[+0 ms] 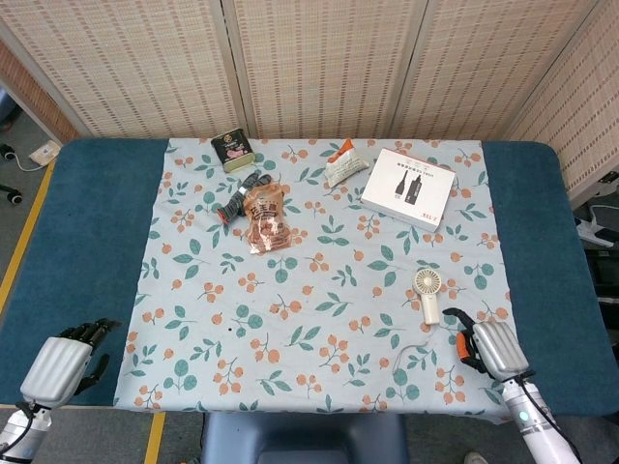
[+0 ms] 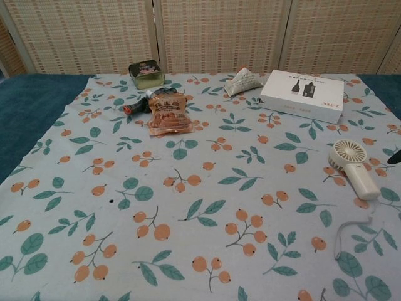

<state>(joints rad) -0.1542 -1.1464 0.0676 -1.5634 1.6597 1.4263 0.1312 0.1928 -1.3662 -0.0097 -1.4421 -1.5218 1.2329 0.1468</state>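
Both robot hands empty, fingers apart: right robot hand [image 1: 490, 346] near fan [image 1: 427, 293], left robot hand [image 1: 60, 365] off-cloth.

Woven folding screen [image 1: 319, 63], blue table [image 1: 92, 222]

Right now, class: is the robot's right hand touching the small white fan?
Apart. The head view shows flowered cloth between the right hand and the fan; the fingertips stop short of the fan's handle.

Legible text on the white box
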